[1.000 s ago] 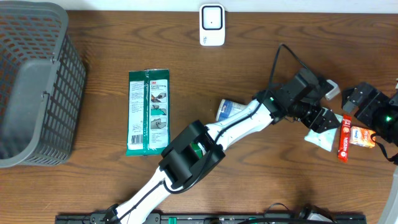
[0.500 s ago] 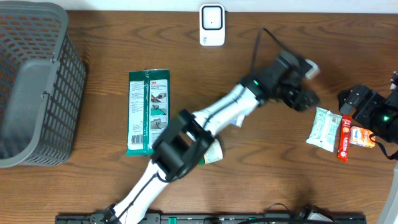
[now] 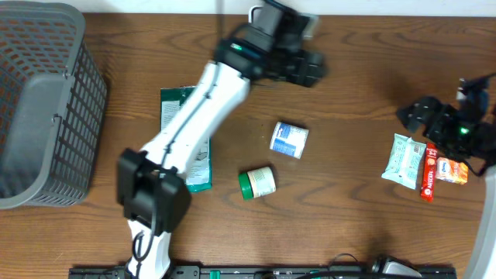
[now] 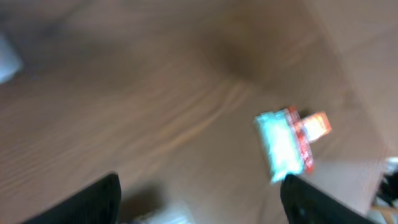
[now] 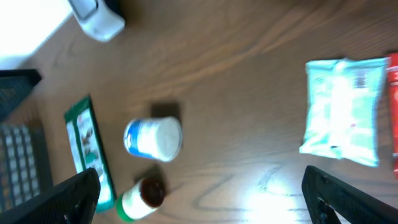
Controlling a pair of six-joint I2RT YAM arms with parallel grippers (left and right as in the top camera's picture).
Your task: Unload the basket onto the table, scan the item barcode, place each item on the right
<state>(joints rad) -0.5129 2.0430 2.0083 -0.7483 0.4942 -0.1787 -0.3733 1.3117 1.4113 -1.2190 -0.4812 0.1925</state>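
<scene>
Tabletop (image 3: 349,232): dark brown wood grain, with a pale strip beyond its 12 o'clock edge. My left end effector (image 3: 310,68) hangs at 12 o'clock, fingers wide apart with nothing between them; its wrist view is blurred. My right end effector (image 3: 415,116) is at 3 o'clock, fully spread and empty. The white-and-teal packet (image 3: 403,160) lies flat at 3 o'clock, beside a red bar (image 3: 428,172). A blue-and-white tub (image 3: 289,140) is near centre, a green-lidded bottle (image 3: 256,182) at its 7 o'clock. The white scanner (image 5: 98,20) stands at the far edge. A grey mesh basket (image 3: 46,108) sits at 9 o'clock.
</scene>
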